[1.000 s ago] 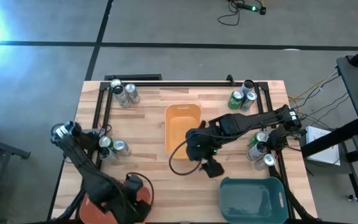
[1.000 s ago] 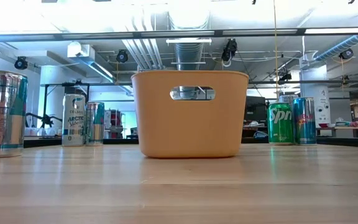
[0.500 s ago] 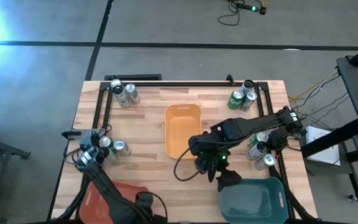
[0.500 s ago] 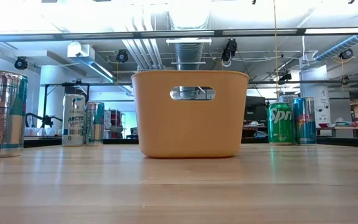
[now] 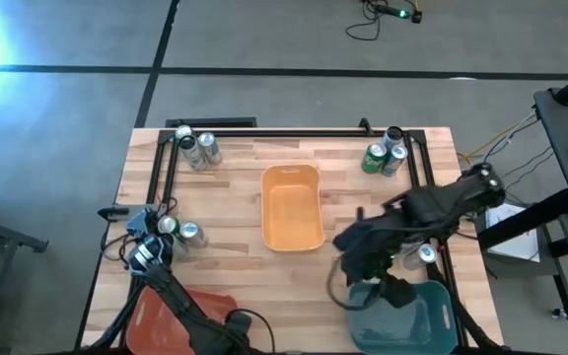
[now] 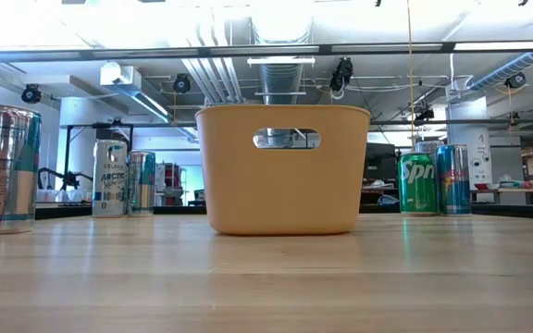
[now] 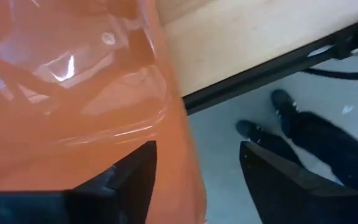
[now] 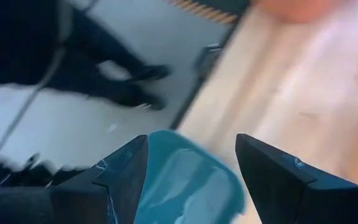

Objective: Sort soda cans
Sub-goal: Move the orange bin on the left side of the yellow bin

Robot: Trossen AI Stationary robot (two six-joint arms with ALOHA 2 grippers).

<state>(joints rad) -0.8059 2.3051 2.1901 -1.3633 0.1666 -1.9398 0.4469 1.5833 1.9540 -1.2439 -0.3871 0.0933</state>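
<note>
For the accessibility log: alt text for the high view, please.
Seen from above, the right gripper hangs over the teal bin at the wooden table's near edge, while the left arm reaches over the red bin. An orange bin sits mid-table; soda cans cluster near the corners.

An orange bin [image 5: 292, 207] sits mid-table on pale wooden planks [image 5: 235, 187] framed by black rails [image 5: 264, 132]. A red bin [image 5: 180, 311] occupies the near left corner, a teal bin [image 5: 424, 314] the near right. Both arms are dark. The far right cans include a green Sprite can [image 6: 418, 184] and a blue-and-silver can with red marks [image 6: 452, 179]. Far left stands a white Arctic can [image 6: 110, 178]. A silver-and-teal can [image 6: 6, 168] stands at the left edge.
</note>
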